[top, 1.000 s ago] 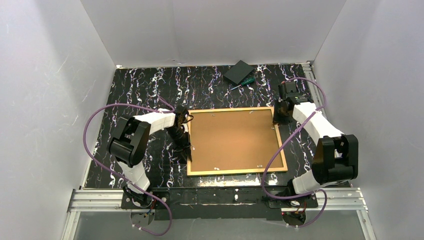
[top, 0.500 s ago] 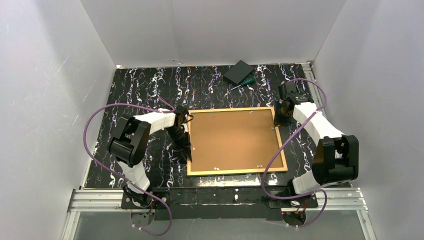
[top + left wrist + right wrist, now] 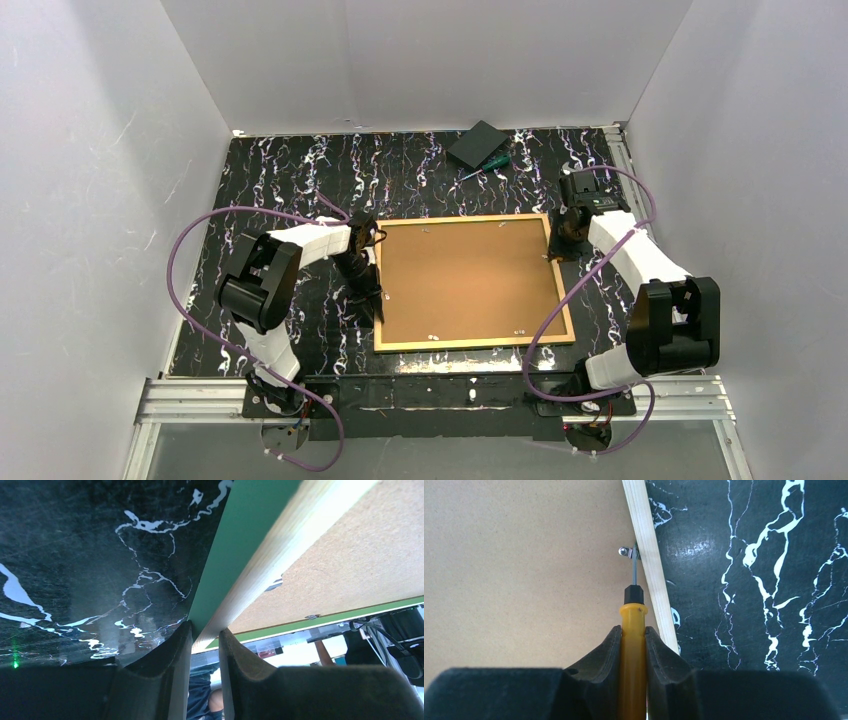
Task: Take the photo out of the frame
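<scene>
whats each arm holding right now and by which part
The left jaws pinch the frame by its left edge; the right jaws grip a yellow screwdriver by its handle.

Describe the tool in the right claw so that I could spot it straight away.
Start at the big brown backing board mid-table and follow its right edge toward the far corner. There the right claw grips a screwdriver, its tip at a small metal clip. Its handle is yellow; the other screwdriver, lying loose by the back wall, is green.
</scene>
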Controlling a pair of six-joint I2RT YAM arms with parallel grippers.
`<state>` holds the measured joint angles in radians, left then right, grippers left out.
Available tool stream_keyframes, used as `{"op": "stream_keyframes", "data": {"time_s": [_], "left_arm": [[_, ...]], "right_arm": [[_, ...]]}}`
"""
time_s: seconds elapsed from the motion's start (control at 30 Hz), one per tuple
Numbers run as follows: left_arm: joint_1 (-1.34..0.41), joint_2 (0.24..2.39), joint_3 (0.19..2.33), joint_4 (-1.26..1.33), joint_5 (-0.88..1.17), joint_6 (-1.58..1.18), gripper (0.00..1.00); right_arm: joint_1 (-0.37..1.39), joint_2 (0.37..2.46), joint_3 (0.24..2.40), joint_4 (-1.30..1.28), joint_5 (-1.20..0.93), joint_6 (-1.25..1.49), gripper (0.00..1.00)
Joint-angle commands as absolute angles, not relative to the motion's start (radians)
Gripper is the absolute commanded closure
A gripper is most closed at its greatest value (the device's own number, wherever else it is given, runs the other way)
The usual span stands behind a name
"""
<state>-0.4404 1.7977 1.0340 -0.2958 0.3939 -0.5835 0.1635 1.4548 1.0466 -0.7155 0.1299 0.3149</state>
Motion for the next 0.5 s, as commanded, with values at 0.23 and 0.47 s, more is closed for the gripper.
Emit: {"op": "stream_keyframes", "data": {"time_s": [0.23, 0.47], "left_arm": [[-0.436, 1.835, 1.025, -0.417, 0.412, -0.619, 1.0], [-0.436, 1.833, 1.02, -0.416, 0.416, -0.62, 1.0]], "right_arm": [[0.163, 1.428, 1.0, -0.77, 0.086, 0.34, 0.99], [0.163, 1.454, 1.046, -0.772, 0.165, 0.311, 0.99]]}}
